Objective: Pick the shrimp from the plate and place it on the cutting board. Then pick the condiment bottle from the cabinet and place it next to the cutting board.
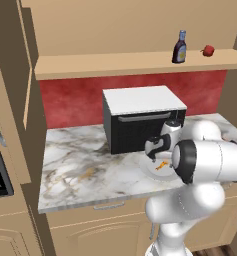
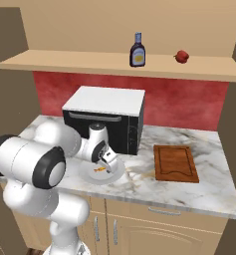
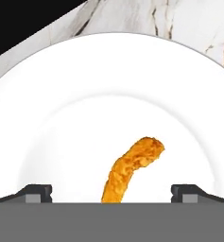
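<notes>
My left base camera sits behind my arm, looking forward and down from the left at the surface (image 1: pixel 85 170), oven (image 1: pixel 140 117) and shelf (image 1: pixel 135 63). My right base camera shares these from the right, adding the cutting board (image 2: pixel 176 163). My hand camera looks close down past my tool (image 3: pixel 111 193) onto the plate (image 3: pixel 52 94).

We're in a home kitchen here: a marble-veined worktop (image 2: pixel 199 191) spreads out under the jaws, tan cupboard doors (image 2: pixel 139 231) below it, a red backsplash (image 2: pixel 179 102) behind. Just beyond the jaws sits a black oven (image 2: pixel 107 122) with a white top, and well above them a long wooden shelf (image 2: pixel 64 63) carries a condiment bottle (image 2: pixel 137 51) and a small red fruit (image 2: pixel 181 56).
</notes>
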